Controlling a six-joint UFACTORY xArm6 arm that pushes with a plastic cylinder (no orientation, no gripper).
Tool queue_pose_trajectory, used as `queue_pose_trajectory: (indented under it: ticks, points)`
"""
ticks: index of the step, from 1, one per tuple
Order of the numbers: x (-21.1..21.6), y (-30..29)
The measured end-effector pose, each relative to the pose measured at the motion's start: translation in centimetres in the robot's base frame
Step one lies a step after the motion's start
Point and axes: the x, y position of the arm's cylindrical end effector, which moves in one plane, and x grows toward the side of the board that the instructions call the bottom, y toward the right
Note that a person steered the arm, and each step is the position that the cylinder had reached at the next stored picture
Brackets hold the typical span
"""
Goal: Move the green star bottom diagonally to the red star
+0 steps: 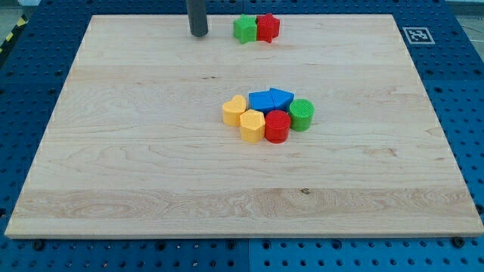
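Observation:
The green star lies near the view's top edge of the wooden board, touching the left side of the red star. My tip stands on the board to the left of the green star, a short gap apart from it. The rod rises out of the view's top.
A cluster of blocks sits at the board's middle: a yellow heart, a yellow hexagon, a blue cube, a blue triangle, a red cylinder and a green cylinder. A marker tag lies at the top right.

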Motion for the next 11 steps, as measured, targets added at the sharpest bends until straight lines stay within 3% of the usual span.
queue_pose_trajectory:
  ticks: [3, 8, 11]
  points:
    - [-4.0, 0.2]
    - [-3.6, 7.6]
    - [-1.2, 8.0]
